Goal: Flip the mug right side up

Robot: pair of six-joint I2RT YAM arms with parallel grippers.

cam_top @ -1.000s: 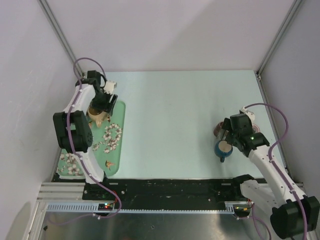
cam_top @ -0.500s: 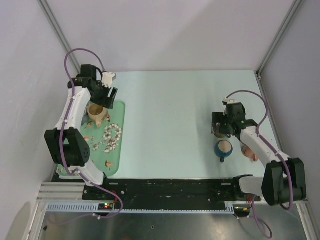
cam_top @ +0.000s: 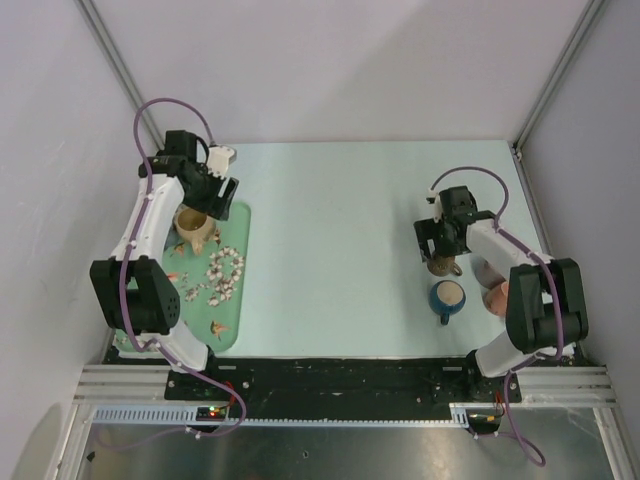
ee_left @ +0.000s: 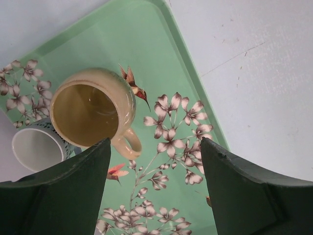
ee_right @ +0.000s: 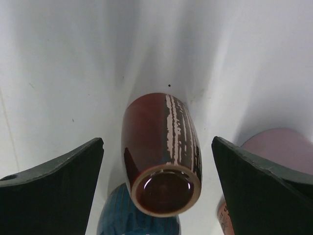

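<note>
Top view: mug (cam_top: 195,226) on far end of tray (cam_top: 236,312). Left pincer (cam_top: 218,190) just beyond it, spread, empty; left arm far nearer.
Left wrist: mug mouth up, likely upright already, handle toward tray middle.
Right wrist: right pincer (ee_right: 157,141) wide open over brown cup (ee_right: 156,125), well away from tray.

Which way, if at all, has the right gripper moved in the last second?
Yes. The right gripper was over the blue mug, which has stayed put. It has shifted away from the arm bases and slightly left.
</note>
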